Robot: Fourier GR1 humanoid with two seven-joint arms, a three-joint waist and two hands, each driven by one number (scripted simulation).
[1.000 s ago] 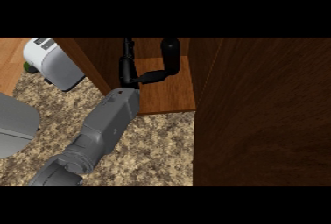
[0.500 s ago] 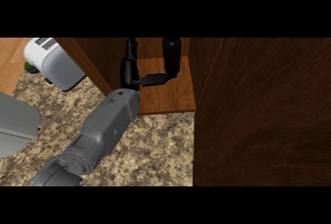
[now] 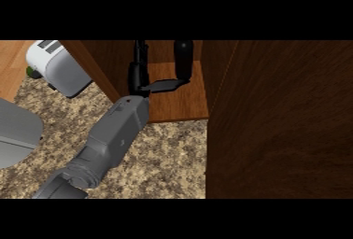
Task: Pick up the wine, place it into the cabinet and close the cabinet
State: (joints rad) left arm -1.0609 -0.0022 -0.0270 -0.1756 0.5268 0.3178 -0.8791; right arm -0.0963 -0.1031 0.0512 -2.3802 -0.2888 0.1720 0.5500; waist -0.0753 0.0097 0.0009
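While the grey forearm comes up from the low left corner, the left hand [image 3: 143, 74] sits inside the cabinet [image 3: 180, 103], above its brown floor. A tall dark shape, which looks like the wine [image 3: 183, 58], stands on that floor just to the right of the hand. A black part of the hand sticks out sideways and meets the bottom of the dark shape. It is too dark there to tell if the hand holds the wine or has let go.

Close to the left of the hand is the cabinet's side wall [image 3: 96, 70]. It slants, and there is only a thin gap between it and the hand. Right of the wine there is a short bit of bare floor, and then the big brown door [image 3: 283, 121] fills that whole side. The front edge of the cabinet floor runs below the hand, and the forearm crosses over it.

Below that edge is the speckled counter [image 3: 169, 158], with free room to the right of the arm up to the door. Far to the left of the hand, past the wall, stands a white and grey box [image 3: 59, 70]. Lower left, a grey thing [image 3: 15, 135] is cut off by the edge.
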